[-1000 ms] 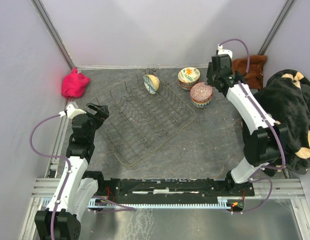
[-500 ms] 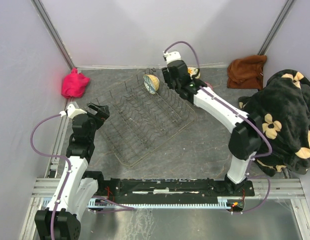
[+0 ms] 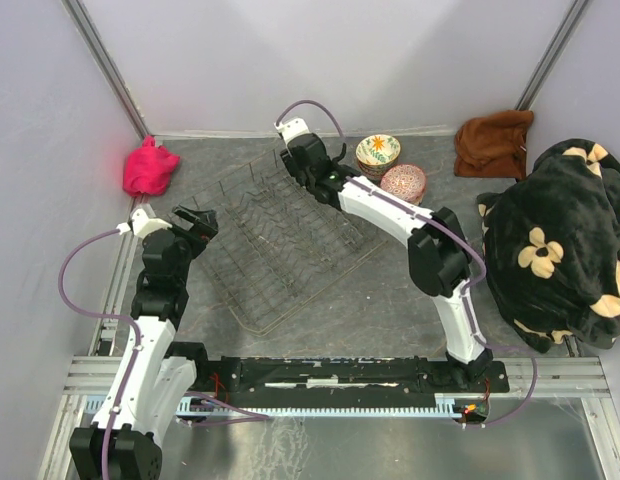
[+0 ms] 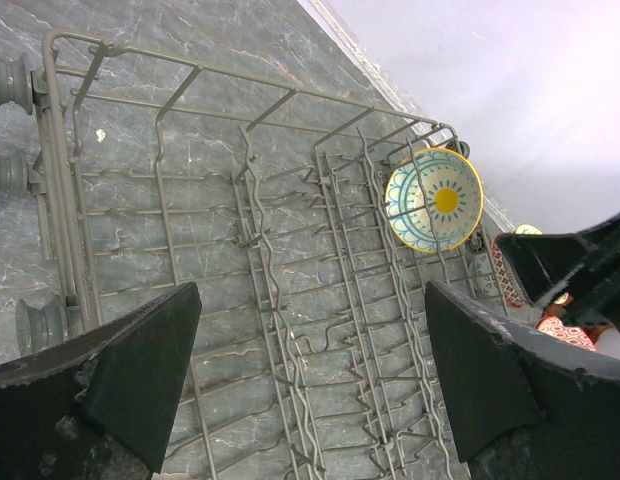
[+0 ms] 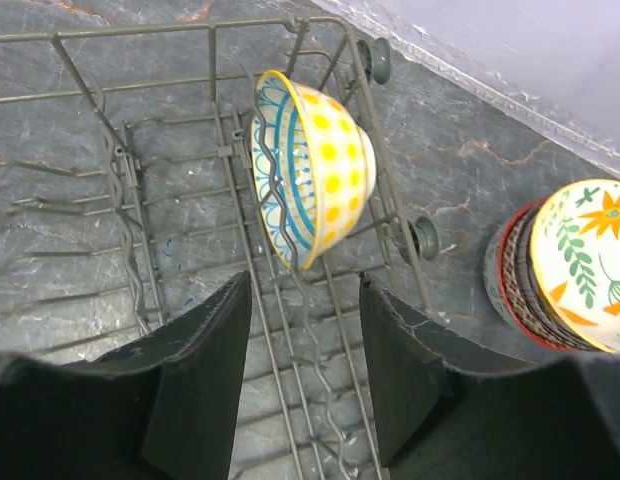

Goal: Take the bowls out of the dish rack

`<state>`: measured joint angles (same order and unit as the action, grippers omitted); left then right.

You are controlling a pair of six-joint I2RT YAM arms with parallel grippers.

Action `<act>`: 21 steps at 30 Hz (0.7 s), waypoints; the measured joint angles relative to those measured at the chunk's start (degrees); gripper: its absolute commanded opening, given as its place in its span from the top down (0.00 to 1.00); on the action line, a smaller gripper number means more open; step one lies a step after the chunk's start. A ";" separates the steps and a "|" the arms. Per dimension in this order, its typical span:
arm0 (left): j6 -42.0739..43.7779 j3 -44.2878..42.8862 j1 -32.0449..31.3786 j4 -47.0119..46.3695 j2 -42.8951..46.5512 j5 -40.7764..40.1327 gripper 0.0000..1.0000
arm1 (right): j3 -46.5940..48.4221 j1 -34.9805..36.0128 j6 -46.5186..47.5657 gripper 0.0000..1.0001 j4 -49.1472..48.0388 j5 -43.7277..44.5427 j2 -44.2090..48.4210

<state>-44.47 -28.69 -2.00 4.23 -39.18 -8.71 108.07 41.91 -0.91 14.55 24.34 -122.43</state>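
Observation:
The dark wire dish rack (image 3: 290, 245) lies on the grey table and also shows in the left wrist view (image 4: 240, 260) and the right wrist view (image 5: 170, 200). One bowl (image 5: 312, 172), yellow-dotted outside with a blue pattern inside, stands on edge at the rack's far corner; it also shows in the left wrist view (image 4: 433, 199). My right gripper (image 5: 305, 295) is open, just above and short of this bowl, and hides it in the top view (image 3: 298, 170). My left gripper (image 4: 312, 330) is open and empty over the rack's left side (image 3: 195, 222).
Two stacks of bowls (image 3: 378, 153) (image 3: 403, 184) stand on the table right of the rack; one stack shows in the right wrist view (image 5: 570, 265). A pink cloth (image 3: 150, 168) lies far left, a brown cloth (image 3: 493, 130) far right, and a black floral blanket (image 3: 560, 240) along the right edge.
My right arm has swung left from the bowl stacks to the rack's far corner and now covers the bowl in the top view. The left arm has not moved.

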 measured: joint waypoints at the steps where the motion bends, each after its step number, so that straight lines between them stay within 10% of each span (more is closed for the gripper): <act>1: 0.02 0.00 0.00 0.00 0.02 0.00 0.01 | 0.79 0.24 0.35 0.45 -0.52 0.26 -1.09; 21: 0.00 -0.04 0.00 0.15 0.61 -0.04 0.01 | 9.27 1.22 5.14 0.45 -6.80 12.24 -13.84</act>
<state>-44.47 -28.73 -2.00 4.38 -38.57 -8.75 117.34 43.13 4.23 7.75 36.58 -136.27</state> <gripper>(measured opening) 0.993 0.555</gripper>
